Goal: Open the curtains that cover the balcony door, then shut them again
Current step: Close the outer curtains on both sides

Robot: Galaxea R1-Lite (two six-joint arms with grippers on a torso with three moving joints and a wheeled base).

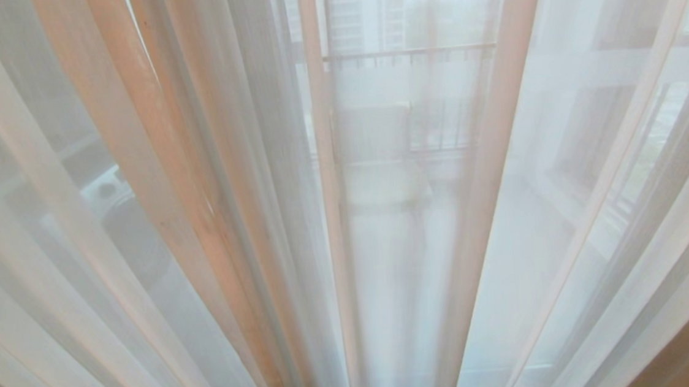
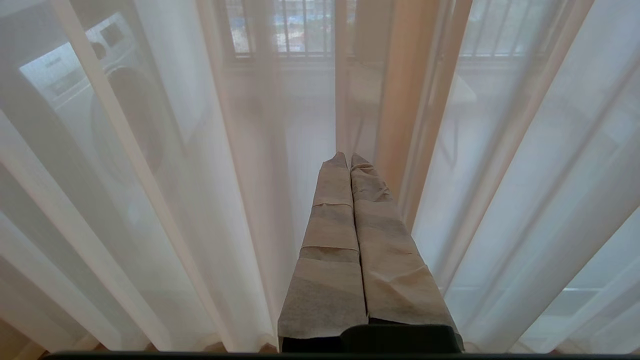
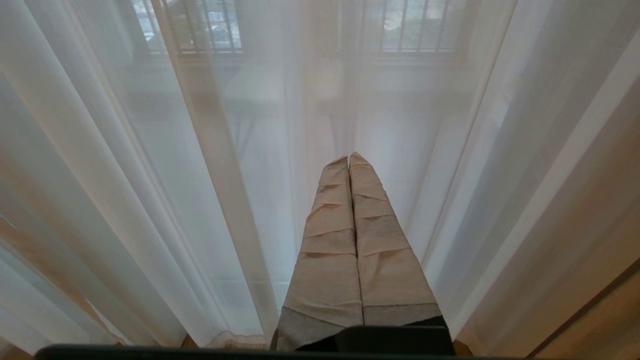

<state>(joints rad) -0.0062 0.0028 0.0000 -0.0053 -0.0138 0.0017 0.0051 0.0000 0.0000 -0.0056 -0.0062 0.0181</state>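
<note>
We face the thin see-through white pleated curtains (image 1: 212, 228), drawn across the whole view.
Going left to right, a white washing machine (image 2: 75, 70) shows dimly through the sheers, then our left claw (image 2: 348, 159), tape-wrapped fingers pressed together and empty, then our right claw (image 3: 348, 159), likewise closed on nothing, both just before the fabric.

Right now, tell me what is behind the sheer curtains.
Through the sheer curtains, dimly: a balcony railing with buildings beyond, a pale chair-like shape, and a white front-loading washer toward the left. The fabric veils details; the floor-level parts stay indistinct.
</note>
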